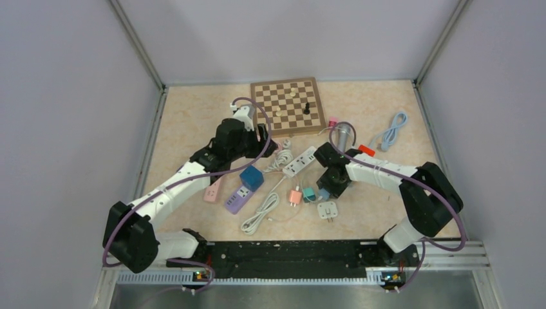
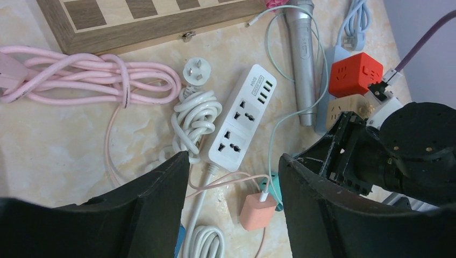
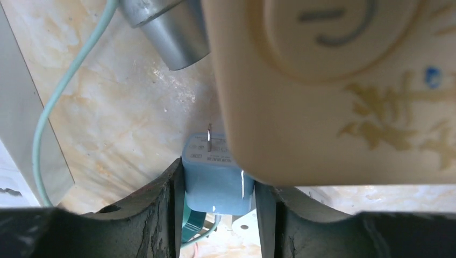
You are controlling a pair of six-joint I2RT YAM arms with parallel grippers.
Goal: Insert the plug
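Right gripper fingers clamp both flanks of the blue plug, which lies near and right of the white power strip. Prongs point sideways, across the fingers. Left gripper hovers wide above the strip. Judged step: grasp. Next move likely calls for lifting and aiming the prongs at a socket.

A robot lab cell: plain grey walls enclose the table.
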